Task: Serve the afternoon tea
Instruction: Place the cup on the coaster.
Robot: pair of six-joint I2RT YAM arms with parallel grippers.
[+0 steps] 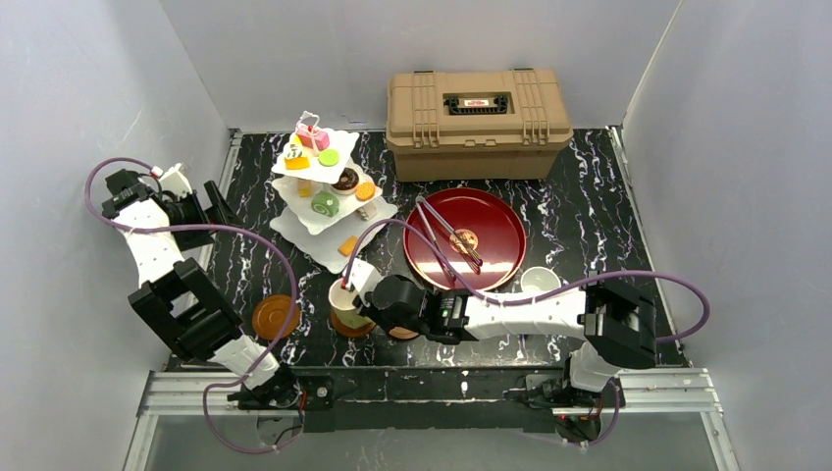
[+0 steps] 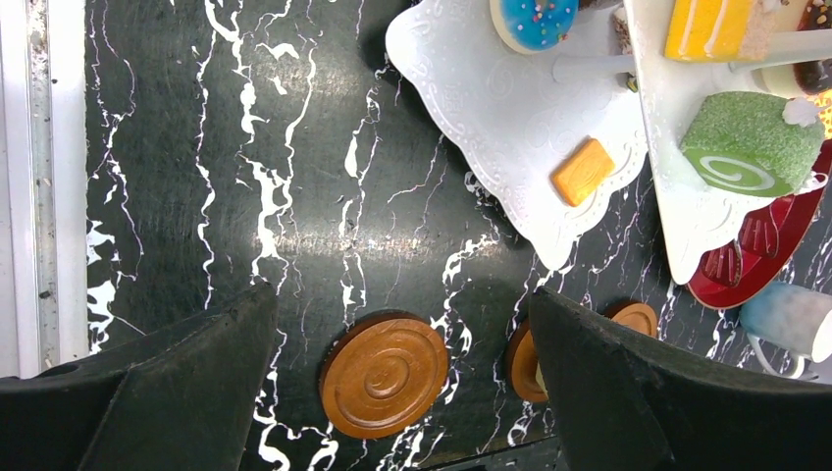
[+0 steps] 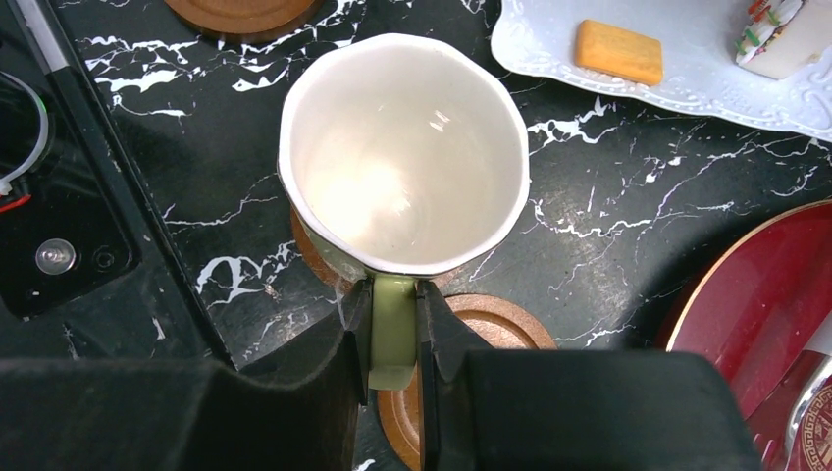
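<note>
Right pincer [image 3: 392, 329] on cream-yellow mug [image 3: 402, 157] handle, near edge of stand [image 3: 549, 44]

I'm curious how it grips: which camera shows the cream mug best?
The right wrist view: the mug fills it, its handle pinched by the right gripper. The top view shows it small; the left wrist view hides it behind a finger.
</note>
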